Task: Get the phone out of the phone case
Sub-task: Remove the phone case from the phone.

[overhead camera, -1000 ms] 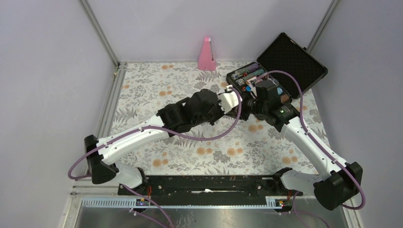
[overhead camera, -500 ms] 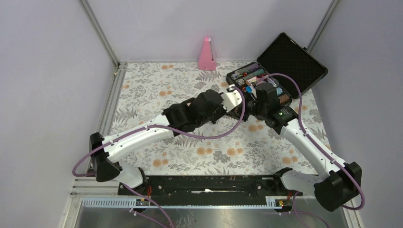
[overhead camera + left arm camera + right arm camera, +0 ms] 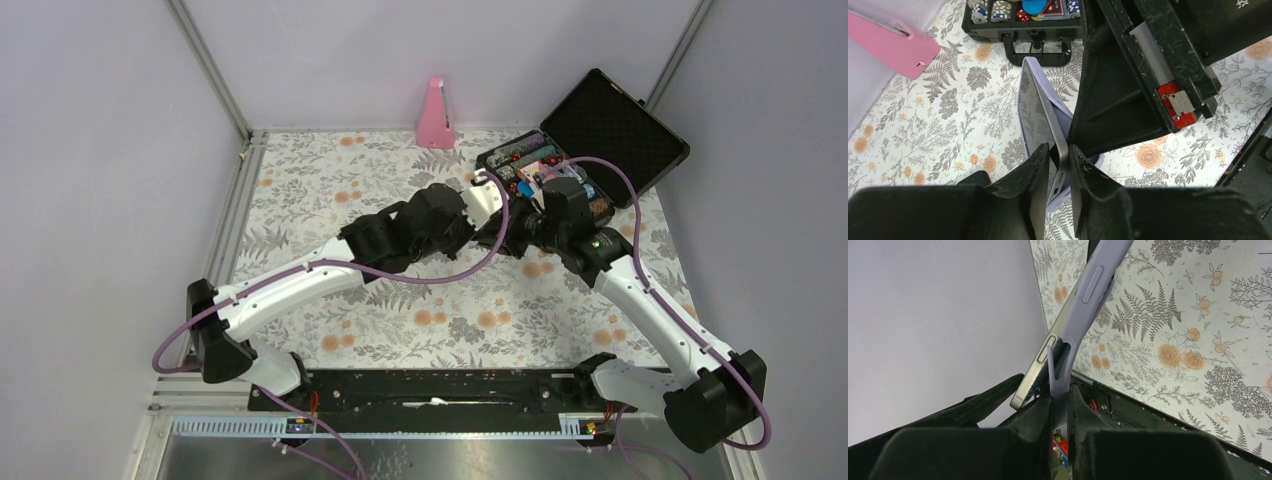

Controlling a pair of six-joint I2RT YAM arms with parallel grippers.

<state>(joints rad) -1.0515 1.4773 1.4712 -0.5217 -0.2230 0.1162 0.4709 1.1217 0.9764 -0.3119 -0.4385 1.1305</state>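
The grey-edged phone sits partly in a lavender case, held on edge above the table between both arms. My left gripper is shut on the phone's bottom end, by the charging port. My right gripper is shut on the case's wall, which stands peeled away from the phone's corner. In the top view the phone and case show as a pale slab between the left gripper and right gripper, near the table's middle.
An open black case with poker chips lies just behind the grippers at the back right. A pink wedge-shaped object stands at the back wall. Grey walls enclose the floral tablecloth.
The left gripper has held the phone almost still. The right wrist has barely moved, still holding the case.
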